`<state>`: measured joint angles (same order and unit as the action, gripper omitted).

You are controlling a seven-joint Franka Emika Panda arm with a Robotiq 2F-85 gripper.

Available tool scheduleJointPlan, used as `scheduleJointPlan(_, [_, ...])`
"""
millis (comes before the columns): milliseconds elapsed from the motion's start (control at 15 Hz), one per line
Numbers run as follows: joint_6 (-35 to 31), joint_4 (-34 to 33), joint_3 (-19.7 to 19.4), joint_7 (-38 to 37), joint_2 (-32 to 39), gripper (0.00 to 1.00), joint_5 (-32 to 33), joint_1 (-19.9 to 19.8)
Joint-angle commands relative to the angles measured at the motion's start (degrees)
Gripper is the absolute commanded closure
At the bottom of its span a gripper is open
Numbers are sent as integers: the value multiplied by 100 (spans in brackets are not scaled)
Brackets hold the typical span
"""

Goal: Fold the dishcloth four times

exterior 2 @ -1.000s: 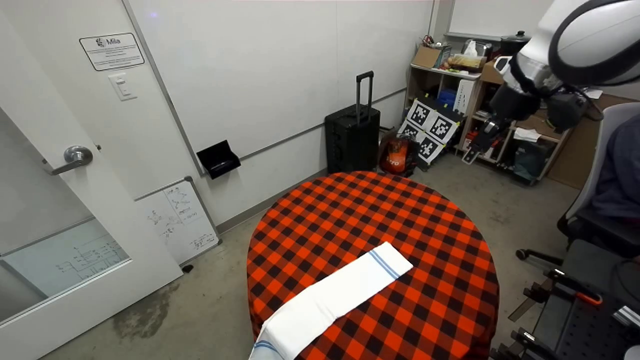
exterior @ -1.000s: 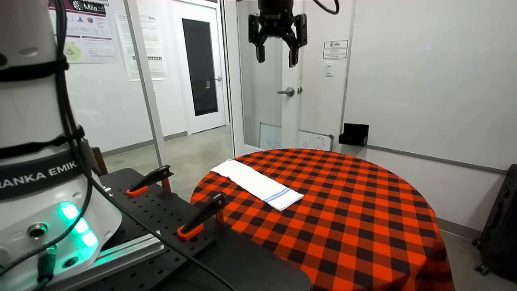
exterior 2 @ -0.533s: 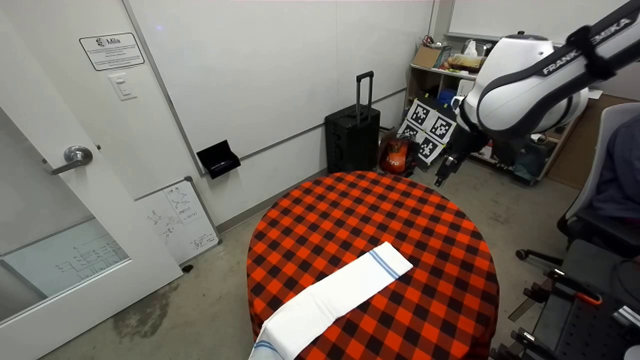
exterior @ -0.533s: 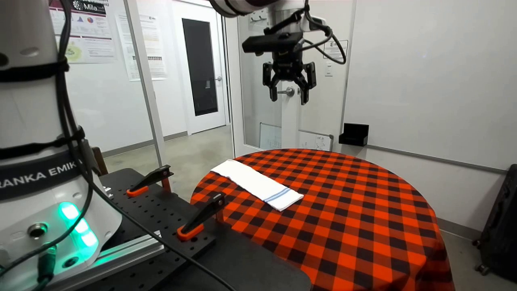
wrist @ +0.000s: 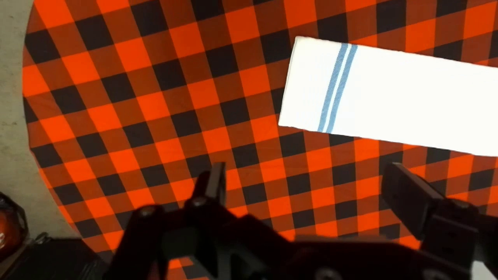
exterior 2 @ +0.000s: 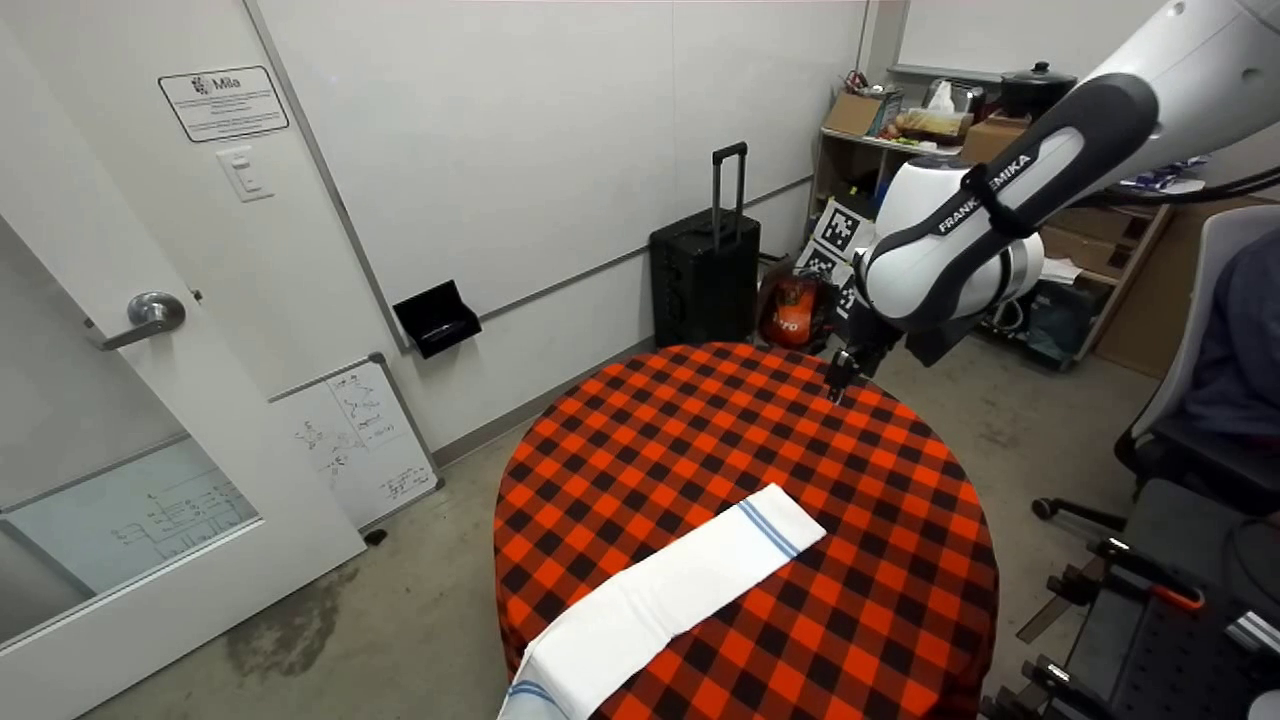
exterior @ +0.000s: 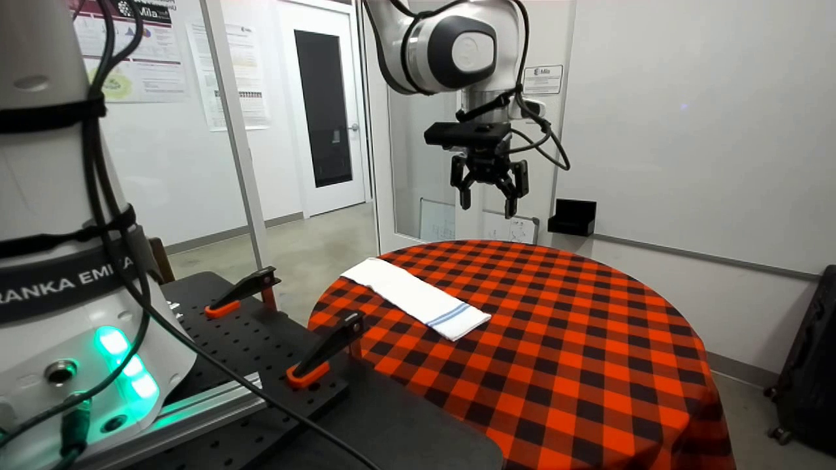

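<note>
The white dishcloth (exterior: 408, 290) lies as a long narrow strip on the checked tablecloth, with a blue double stripe near one end. In an exterior view its far end (exterior 2: 535, 700) with another blue stripe bends down at the table edge and leaves the frame. In the wrist view the striped end of the cloth (wrist: 389, 97) lies ahead of the fingers, and its other end is cut off at the right. My gripper (exterior: 488, 210) is open and empty, well above the table and apart from the cloth. It also shows in an exterior view (exterior 2: 838, 392) and in the wrist view (wrist: 305, 165).
The round table has a red-and-black checked tablecloth (exterior: 575, 365). A black mounting plate with a clamp (exterior: 326, 352) adjoins it by the robot base. A door (exterior 2: 150, 420), a whiteboard, a black suitcase (exterior 2: 705, 280) and a chair (exterior 2: 1190, 350) stand around.
My gripper has come down from high up toward the table and, in an exterior view, shifted left over the table's far edge. It stays open. The dishcloth has not moved.
</note>
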<state>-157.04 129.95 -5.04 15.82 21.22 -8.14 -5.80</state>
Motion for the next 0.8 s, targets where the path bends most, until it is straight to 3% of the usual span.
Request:
scheduleJointPlan(0, [-14, -681, 346, -215, 867, 0, -125, -344])
scheduleJointPlan(400, [2, -1327, 1045, -113, 1845, 0, -367, -833])
scheduleJointPlan(733, [-200, -1988, 1088, -145, 2619, 0, -198, -853])
